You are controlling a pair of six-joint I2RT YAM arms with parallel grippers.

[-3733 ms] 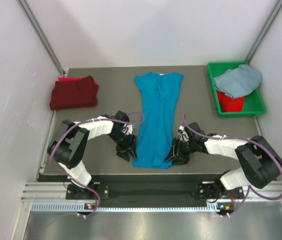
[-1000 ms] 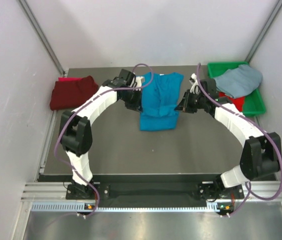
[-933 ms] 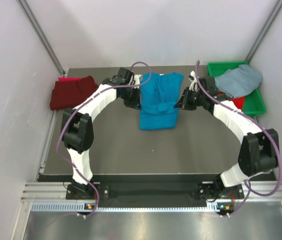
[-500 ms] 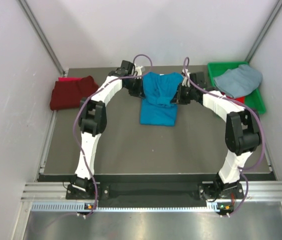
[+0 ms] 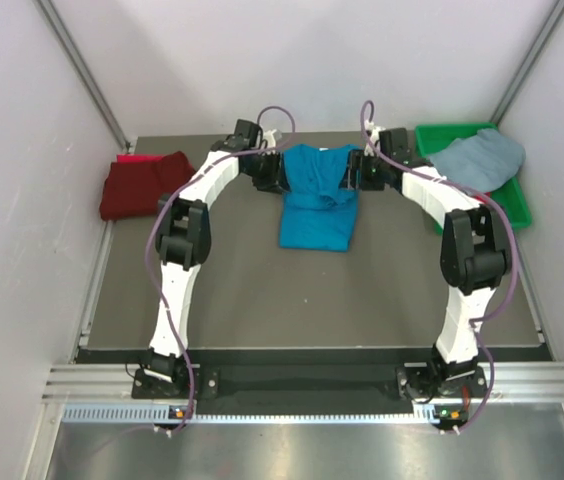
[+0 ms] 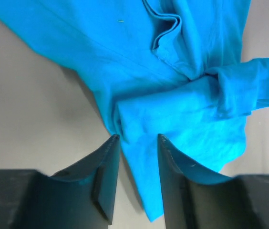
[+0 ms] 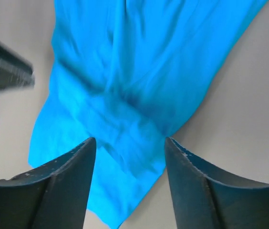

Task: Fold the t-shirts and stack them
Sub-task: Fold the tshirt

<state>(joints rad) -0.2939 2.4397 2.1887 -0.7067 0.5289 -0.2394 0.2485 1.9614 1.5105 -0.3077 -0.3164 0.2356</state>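
Observation:
The turquoise-blue t-shirt (image 5: pixel 314 215) lies at the back middle of the table, folded in half with a rumpled, bunched top layer. My left gripper (image 5: pixel 274 172) sits at its left edge and my right gripper (image 5: pixel 354 172) at its right edge. In the left wrist view the left gripper (image 6: pixel 134 139) is open just over a fold of the turquoise cloth (image 6: pixel 172 71). In the right wrist view the right gripper (image 7: pixel 129 141) is open wide above the cloth (image 7: pixel 125 71), gripping nothing. A folded dark maroon t-shirt (image 5: pixel 145 186) lies at the back left.
A green bin (image 5: pixel 512 205) stands at the back right with a pale grey-blue shirt (image 5: pixel 482 158) heaped in it. Both arms stretch far back across the table. White walls close in on the left, right and back.
Both grippers carried the shirt's near hem to the back, folding it in half. Over the last half second both opened and let go of the cloth.

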